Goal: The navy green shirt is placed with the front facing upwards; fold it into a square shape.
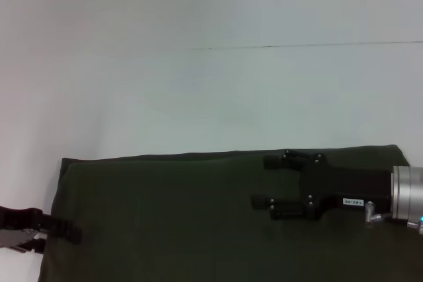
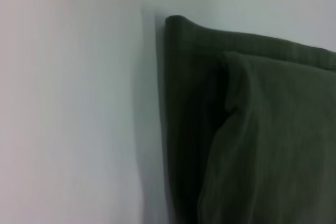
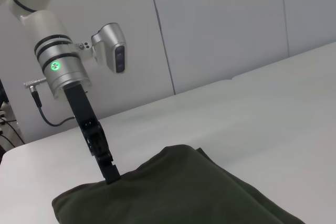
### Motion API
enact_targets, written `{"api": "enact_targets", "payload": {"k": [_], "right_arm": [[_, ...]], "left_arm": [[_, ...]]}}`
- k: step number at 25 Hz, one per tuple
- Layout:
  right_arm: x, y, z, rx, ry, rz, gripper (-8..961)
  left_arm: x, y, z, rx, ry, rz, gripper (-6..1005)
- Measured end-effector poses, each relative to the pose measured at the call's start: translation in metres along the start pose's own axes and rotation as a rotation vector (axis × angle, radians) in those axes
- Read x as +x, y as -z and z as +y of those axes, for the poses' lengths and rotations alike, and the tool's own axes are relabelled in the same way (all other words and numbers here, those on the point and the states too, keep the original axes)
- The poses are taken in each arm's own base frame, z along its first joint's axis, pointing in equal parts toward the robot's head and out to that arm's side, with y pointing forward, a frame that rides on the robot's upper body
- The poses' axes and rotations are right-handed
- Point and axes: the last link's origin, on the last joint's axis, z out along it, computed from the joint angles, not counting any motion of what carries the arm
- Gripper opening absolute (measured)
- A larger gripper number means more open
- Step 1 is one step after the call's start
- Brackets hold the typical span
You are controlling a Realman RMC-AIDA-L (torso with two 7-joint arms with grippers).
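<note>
The shirt (image 1: 172, 216) lies folded on the white table (image 1: 198, 77), a dark green block with layered edges, close to my body. My right gripper (image 1: 262, 181) hovers over its right half, pointing left, fingers spread apart and holding nothing. My left gripper (image 1: 63, 230) sits at the shirt's left edge, its tip touching the cloth near a corner; its fingers are spread, not pinching the cloth.
</note>
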Motion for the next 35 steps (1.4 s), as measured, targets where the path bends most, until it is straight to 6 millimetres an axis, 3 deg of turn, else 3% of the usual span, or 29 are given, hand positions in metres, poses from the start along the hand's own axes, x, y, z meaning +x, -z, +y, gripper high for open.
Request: {"api": "enact_targets", "payload": {"k": [35], "right_arm": [[0.002,0.001,0.001,0.003,-0.004,0.0,908]], "left_arm": [[0.005,-0.02,0.023,-0.055,-0.023,-0.038,840]]}}
